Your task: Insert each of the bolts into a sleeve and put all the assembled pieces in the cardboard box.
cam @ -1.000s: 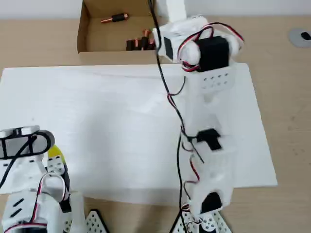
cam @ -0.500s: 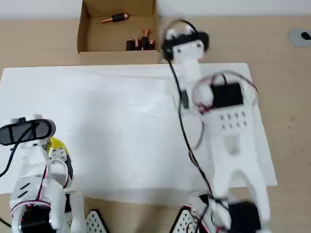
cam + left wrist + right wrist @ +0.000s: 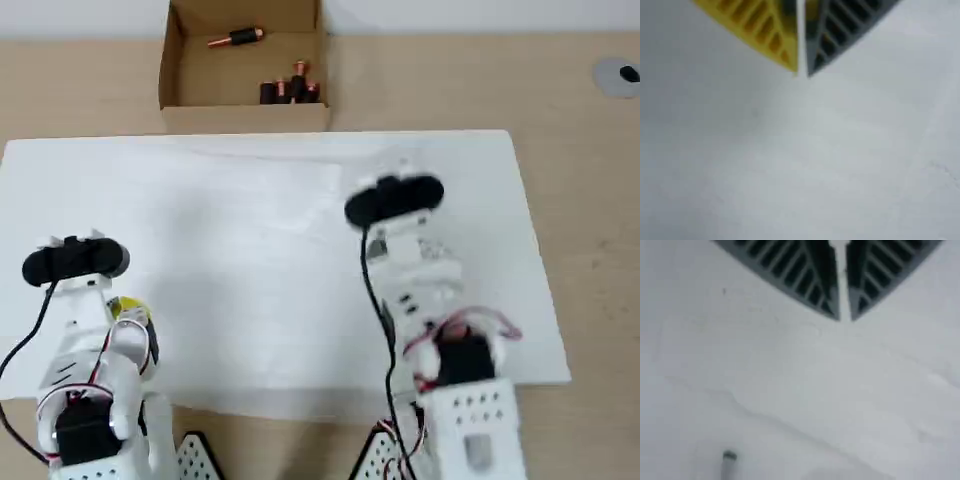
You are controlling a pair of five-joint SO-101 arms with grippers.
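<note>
where ribbed wedges meet, the right gripper (image 3: pixel 842 316) overhangs creased paper (image 3: pixel 800 390).

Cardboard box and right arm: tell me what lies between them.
High view: just bare white sheet and a strip of wooden table between cardboard box and right arm.

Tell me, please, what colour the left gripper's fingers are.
One finger of the left gripper is yellow, the other dark grey; best in the left wrist view.

A box (image 3: pixel 245 118) is sitting beyond the sheet (image 3: pixel 240 260), holding perhaps four pieces (image 3: pixel 290 90); the left arm (image 3: pixel 85 330) and right arm (image 3: pixel 420 280) are hanging over the sheet.
</note>
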